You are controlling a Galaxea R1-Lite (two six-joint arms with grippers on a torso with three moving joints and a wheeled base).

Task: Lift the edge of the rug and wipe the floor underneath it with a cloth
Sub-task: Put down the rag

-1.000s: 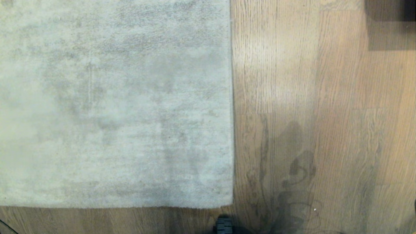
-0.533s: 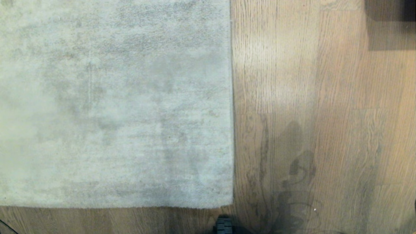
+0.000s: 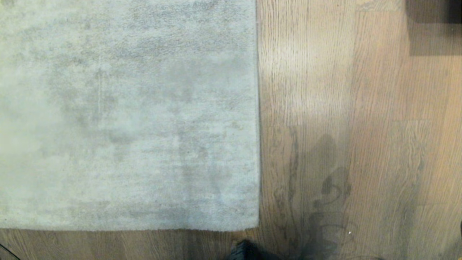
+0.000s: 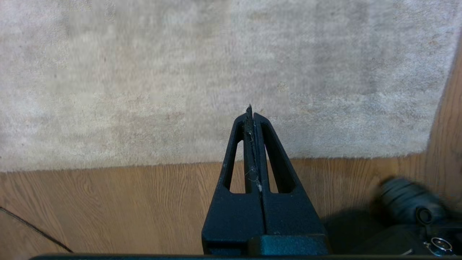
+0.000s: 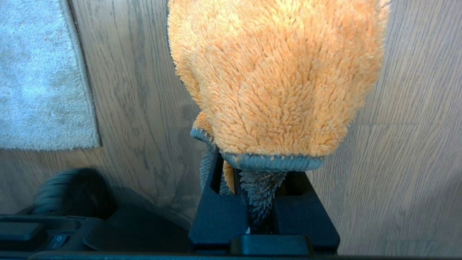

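The pale grey rug [image 3: 126,115] lies flat on the brown wood floor [image 3: 361,144]. Its right rug edge [image 3: 258,126] runs straight down to a squared corner [image 3: 257,227]. Neither gripper shows in the head view. In the left wrist view my left gripper [image 4: 251,112] is shut and empty. It hangs above the floor with its tips over the near rug edge [image 4: 144,165]. In the right wrist view my right gripper [image 5: 249,173] is shut on the fluffy orange cloth [image 5: 278,79] with a grey hem, which covers its fingertips. The rug corner [image 5: 88,139] lies off to one side.
A black ribbed part of my base [image 3: 247,252] sits at the bottom edge, just below the rug corner. A dark object [image 3: 433,21] stands at the far right. A thin black cable [image 4: 36,231] crosses the floor near the rug's near edge.
The black ribbed part at the bottom edge of the head view now looks blurred. Rug, floor and shadows keep their places.
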